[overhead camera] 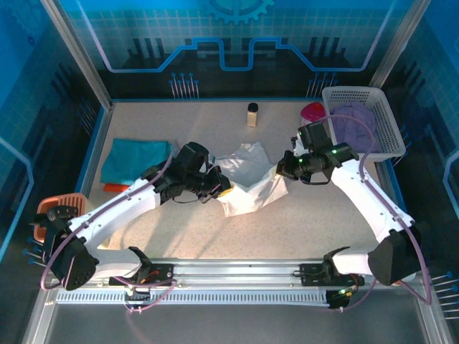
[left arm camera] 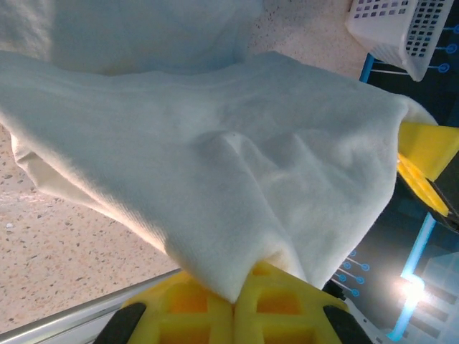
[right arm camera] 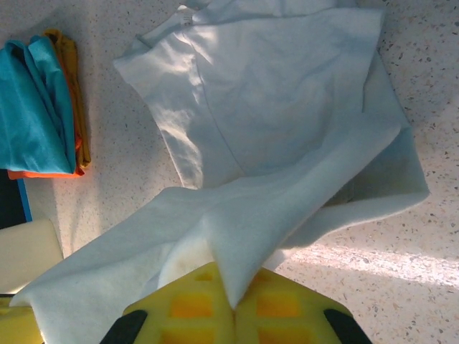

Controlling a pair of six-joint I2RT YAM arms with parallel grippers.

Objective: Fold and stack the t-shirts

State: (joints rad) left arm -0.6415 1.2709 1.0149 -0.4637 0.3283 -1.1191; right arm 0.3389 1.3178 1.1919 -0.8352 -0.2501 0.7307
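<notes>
- The white t-shirt sits crumpled at the middle of the table, partly raised and stretched between the two grippers.
- The left gripper is fully closed, pinching a fold at the shirt's left side.
- The right gripper is also fully closed, pinching a fold at the shirt's right side.
- The teal t-shirt lies folded near the table's left edge, on top of the orange t-shirt, well apart from the white one.
- A white mesh basket stands at the far right corner.
</notes>
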